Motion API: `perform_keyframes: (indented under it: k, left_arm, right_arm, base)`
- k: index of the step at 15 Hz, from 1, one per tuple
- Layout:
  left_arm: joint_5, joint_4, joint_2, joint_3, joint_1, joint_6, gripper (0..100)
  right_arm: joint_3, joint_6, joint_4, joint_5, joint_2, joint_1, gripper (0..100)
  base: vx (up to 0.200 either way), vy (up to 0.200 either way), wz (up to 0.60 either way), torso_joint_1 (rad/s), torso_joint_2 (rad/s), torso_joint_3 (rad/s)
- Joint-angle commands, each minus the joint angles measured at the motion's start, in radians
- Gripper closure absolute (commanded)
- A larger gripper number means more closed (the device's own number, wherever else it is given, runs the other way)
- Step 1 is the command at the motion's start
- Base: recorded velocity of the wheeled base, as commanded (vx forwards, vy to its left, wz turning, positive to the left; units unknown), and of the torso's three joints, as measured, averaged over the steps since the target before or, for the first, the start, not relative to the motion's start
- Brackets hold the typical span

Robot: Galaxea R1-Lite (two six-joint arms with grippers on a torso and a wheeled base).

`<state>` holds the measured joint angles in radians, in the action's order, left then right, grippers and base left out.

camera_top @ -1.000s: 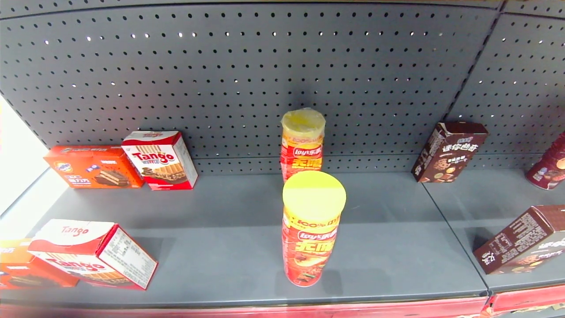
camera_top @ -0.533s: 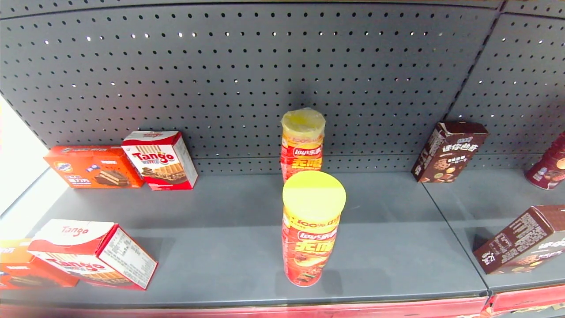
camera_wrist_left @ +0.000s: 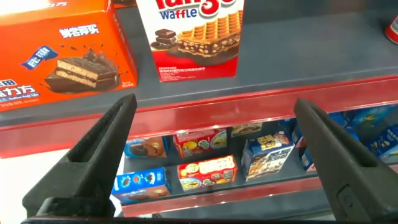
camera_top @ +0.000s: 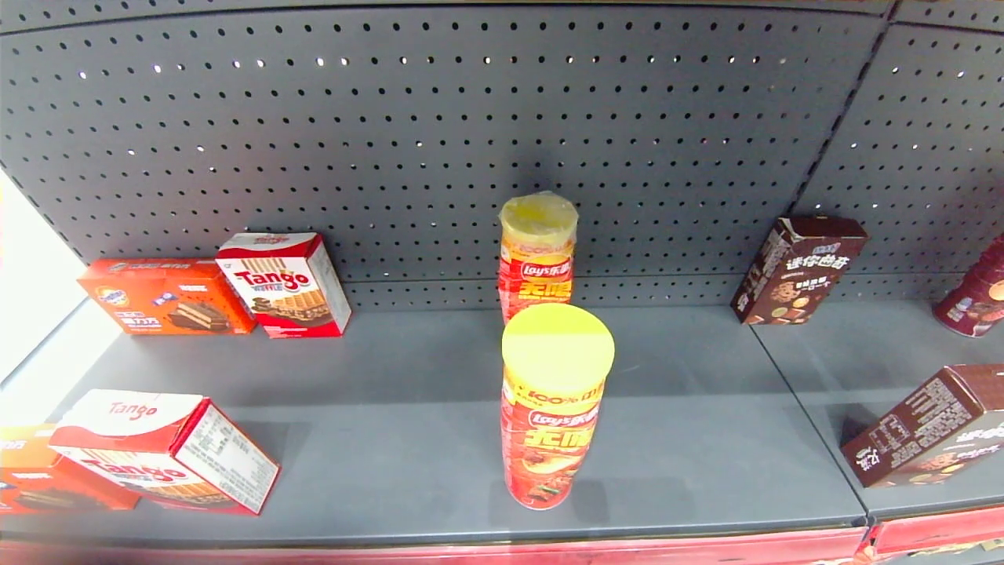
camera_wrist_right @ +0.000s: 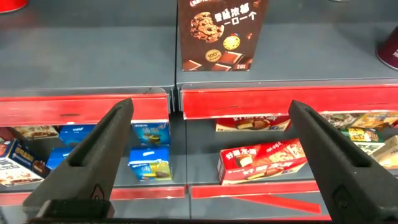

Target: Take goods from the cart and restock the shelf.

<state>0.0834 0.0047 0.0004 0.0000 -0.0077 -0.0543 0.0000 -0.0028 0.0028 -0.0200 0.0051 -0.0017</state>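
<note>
Though partly hidden, rear can (camera_top: 538,247) upright.

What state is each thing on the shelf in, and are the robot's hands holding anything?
front chip can: upright, lid on
back chip can: upright, lid on
front waffle box: upright, closed
back waffle box: upright, closed
back cookie box: upright, closed
left hand: open, empty
right hand: open, empty

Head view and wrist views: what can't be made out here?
- Rear chip can: head view, lower part hidden behind front chip can.
- Orange box at front left: head view, cut by the left edge, partly behind wafer box.
- Dark red can: head view, cut by the right edge.
- Brown cookie box: right wrist view, top cut by the edge.
</note>
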Motion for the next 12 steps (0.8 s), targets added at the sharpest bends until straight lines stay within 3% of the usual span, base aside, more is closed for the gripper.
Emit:
perform_keyframes:
  k: [1,12]
  left_arm:
    - [0.001,0.000,0.000,0.000,0.000,-0.004,0]
    - [-0.013,0.000,0.000,0.000,0.002,0.014,0]
  right_arm:
    - [0.000,0.000,0.000,0.000,0.001,0.000,0]
    - [0.000,-0.003,0.000,0.009,0.001,0.002,0]
  base:
    - [0.000,0.000,0.00,0.000,0.00,0.000]
    - [0.000,0.000,0.00,0.000,0.00,0.000]
